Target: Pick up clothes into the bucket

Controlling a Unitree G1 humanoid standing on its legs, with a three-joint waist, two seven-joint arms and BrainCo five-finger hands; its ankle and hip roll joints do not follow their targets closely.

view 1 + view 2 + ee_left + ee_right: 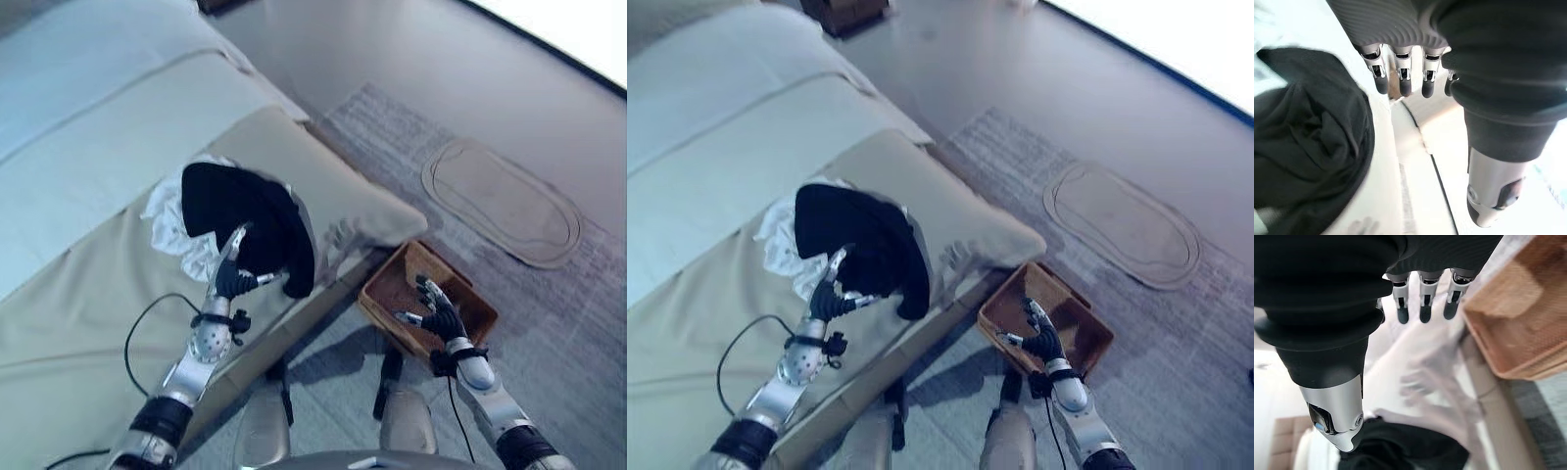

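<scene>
— How far along is it, would you say?

— Barely begun, by my reckoning. The black garment point(250, 227) lies on the beige cover point(78, 323) of the bed, draped towards the near right edge, with a white garment point(176, 223) crumpled under it and to its left. The brown basket point(390, 287) on the floor to the right, just below the bed's edge, looks to have nothing in it. So both pieces are left to lift and carry across.

— And the left hand point(233, 278)?

— It is right at the near side of the black garment, fingers point(1403, 84) reaching out fairly straight, thumb held apart. In its wrist view the dark tips sit just beside the cloth, not curled into it. I'd call it loose and holding nothing, though whether a tip brushes the fabric I cannot tell.

— The other one?

— The right hand point(441, 315) hovers over the near rim of the basket, fingers spread and relaxed, nothing in it, well apart from the clothes.

— So the grasp comes next?

— I would judge so: close on the black cloth, then swing it right and down into the basket.
</scene>
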